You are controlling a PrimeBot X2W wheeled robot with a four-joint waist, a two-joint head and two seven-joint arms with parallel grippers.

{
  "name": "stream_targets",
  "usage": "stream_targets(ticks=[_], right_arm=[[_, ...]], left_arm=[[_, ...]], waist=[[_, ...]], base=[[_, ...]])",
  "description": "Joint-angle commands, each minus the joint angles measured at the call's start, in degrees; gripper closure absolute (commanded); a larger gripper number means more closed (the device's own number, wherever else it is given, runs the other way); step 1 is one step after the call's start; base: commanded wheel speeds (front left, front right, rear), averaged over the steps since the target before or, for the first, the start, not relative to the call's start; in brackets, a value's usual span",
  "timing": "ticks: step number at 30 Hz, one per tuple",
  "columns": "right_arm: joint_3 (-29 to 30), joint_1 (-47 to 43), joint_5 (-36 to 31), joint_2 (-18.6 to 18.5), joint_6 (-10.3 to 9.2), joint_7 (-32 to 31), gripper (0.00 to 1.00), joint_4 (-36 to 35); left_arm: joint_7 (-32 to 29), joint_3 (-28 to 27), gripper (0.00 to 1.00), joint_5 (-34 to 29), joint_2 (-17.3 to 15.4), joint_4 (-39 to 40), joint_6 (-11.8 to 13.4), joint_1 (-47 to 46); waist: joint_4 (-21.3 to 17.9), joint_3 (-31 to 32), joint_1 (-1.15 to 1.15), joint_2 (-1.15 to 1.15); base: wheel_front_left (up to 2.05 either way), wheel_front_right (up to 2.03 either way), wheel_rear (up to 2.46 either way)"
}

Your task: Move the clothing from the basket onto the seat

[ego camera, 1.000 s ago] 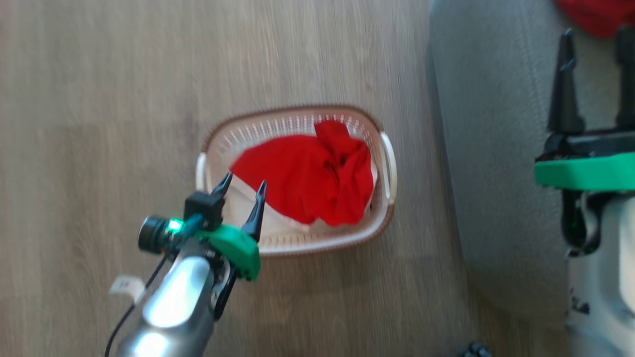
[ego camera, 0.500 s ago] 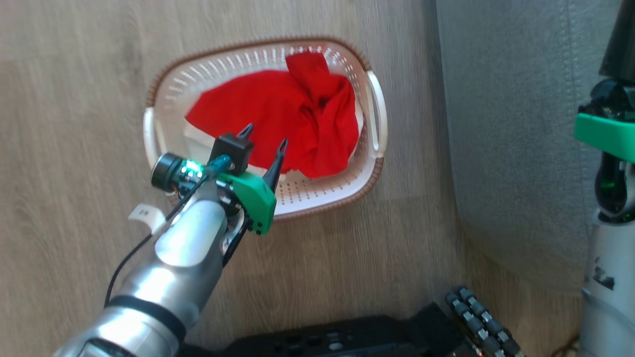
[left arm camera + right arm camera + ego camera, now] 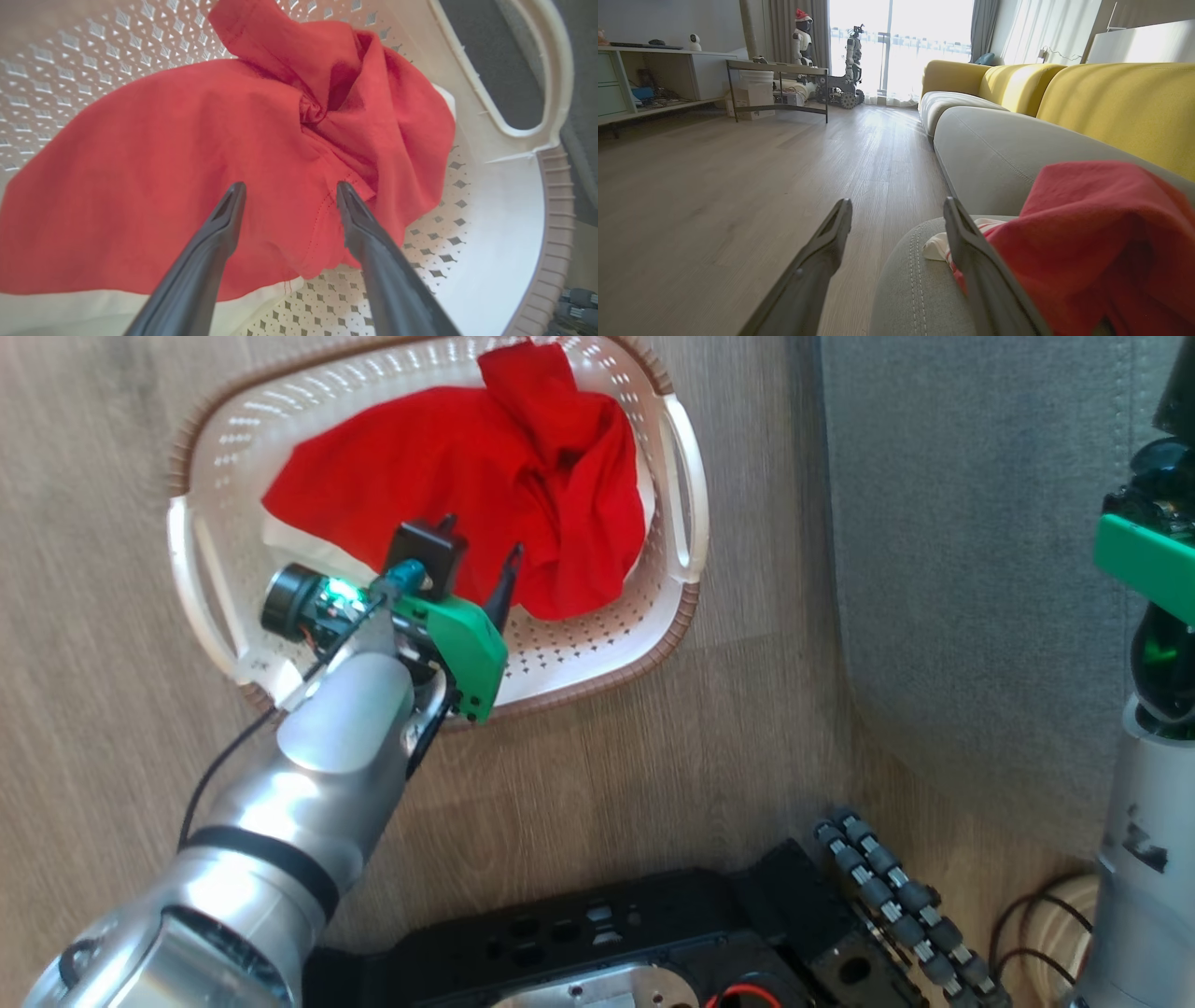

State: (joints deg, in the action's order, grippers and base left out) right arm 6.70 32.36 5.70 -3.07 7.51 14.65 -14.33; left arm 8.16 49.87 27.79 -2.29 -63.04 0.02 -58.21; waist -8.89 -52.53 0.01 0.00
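Looking down, you have the seat (image 3: 934,569) just right of the basket (image 3: 579,644). One red garment (image 3: 448,457) lies inside the basket, a second garment (image 3: 1101,242) on the seat. Your left jaws gape wide over the basket's garment; your right jaws stand wide beside the second.

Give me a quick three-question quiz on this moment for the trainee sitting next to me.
1. True or false: the left tool is shut on the red garment in the basket.
2. Where does the other red garment lie? A: in the basket; B: on the grey seat; C: in the left tool.
3. Fill in: the right tool, beside the grey seat, is ___ (open or shut).
Key: 1 false, it is open with nothing gripped; 2 B; 3 open.
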Motion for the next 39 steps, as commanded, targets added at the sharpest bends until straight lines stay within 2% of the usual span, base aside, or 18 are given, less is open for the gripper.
stream_targets(ticks=[1, 5, 17, 18, 20, 29, 39], right_arm=[[-1.3, -0.8, 0.4, 0.2, -0.02, 0.3, 0.00, -2.8], [-2.0, -0.5, 0.5, 0.2, -0.02, 0.3, 0.00, -4.3], [-2.4, -0.8, 0.3, 0.2, -0.02, 0.3, 0.00, -6.9], [-2.4, -0.9, 0.2, 0.2, -0.02, 0.3, 0.00, -7.0], [-2.4, -0.9, 0.1, 0.2, -0.02, 0.3, 0.00, -7.2], [-1.8, -0.7, 0.4, 0.2, -0.02, 0.3, 0.00, -6.6], [-3.6, -1.3, 0.8, 0.2, -0.02, 0.3, 0.00, -1.4]], left_arm=[[-0.2, 0.0, 0.00, 0.8, -0.6, -0.4, 0.6, -0.1], [-1.0, 0.1, 0.00, 2.5, -0.6, -2.8, 1.6, -2.0], [-2.1, 2.8, 0.00, 5.8, -0.6, -5.3, 1.7, -4.8], [-2.2, 3.1, 0.07, 6.0, -0.6, -5.3, 1.8, -4.9], [-2.3, 3.6, 0.99, 6.5, -0.6, -5.2, 1.9, -5.0], [-0.6, 5.7, 1.00, 8.4, -0.6, -4.2, 1.5, -5.4], [4.3, 8.9, 1.00, 10.2, -0.6, -1.2, 0.3, -3.6]], waist=[[-0.7, -1.3, -0.01, 0.00], [-1.3, -2.7, -0.01, 0.00], [-2.0, -5.0, -0.01, 0.00], [-2.0, -5.0, -0.01, 0.00], [-2.0, -5.2, -0.01, 0.00], [-1.6, -5.0, -0.01, 0.00], [-0.1, 1.8, -0.01, 0.00]], base=[[0.00, 0.00, 0.00], [0.00, 0.00, 0.00], [0.00, 0.00, 0.00], [0.00, 0.00, 0.00], [0.00, 0.00, 0.00], [0.00, 0.00, 0.00], [0.00, 0.00, 0.00]])
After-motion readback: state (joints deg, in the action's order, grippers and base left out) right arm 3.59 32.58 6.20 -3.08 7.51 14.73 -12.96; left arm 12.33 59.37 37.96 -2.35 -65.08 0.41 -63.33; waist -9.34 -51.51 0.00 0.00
